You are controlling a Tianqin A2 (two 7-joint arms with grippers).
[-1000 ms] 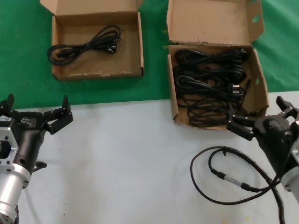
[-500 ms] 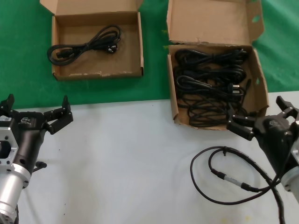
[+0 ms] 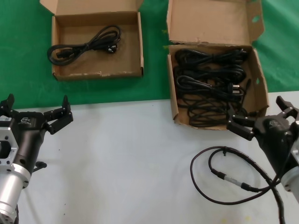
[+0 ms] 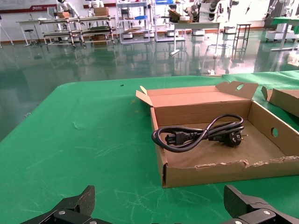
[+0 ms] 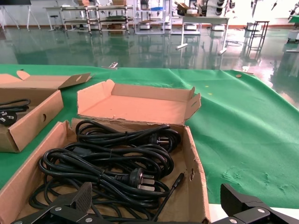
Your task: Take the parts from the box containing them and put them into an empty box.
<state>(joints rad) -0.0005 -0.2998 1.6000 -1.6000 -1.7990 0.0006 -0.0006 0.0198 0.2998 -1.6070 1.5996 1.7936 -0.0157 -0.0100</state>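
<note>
Several black power cords [image 3: 208, 74] lie bundled in the larger, deeper carton [image 3: 210, 21] at the back right. In the right wrist view, the cords [image 5: 107, 158] fill that carton [image 5: 196, 186] right in front of the camera. The smaller shallow carton [image 3: 98, 73] at the back left holds one looped cord [image 3: 84, 45], which also shows as the cord [image 4: 196, 133] in the left wrist view. My right gripper [image 3: 257, 114] hovers open at the large carton's near right corner. My left gripper [image 3: 37, 105] is open over the white table, short of the small carton [image 4: 210, 172].
A thin black looped cable [image 3: 224, 179] with a silver connector lies on the white table near my right arm. The small carton stands on a green cloth [image 3: 18, 56] behind the white table [image 3: 126, 158]; the large one lies partly on the white table.
</note>
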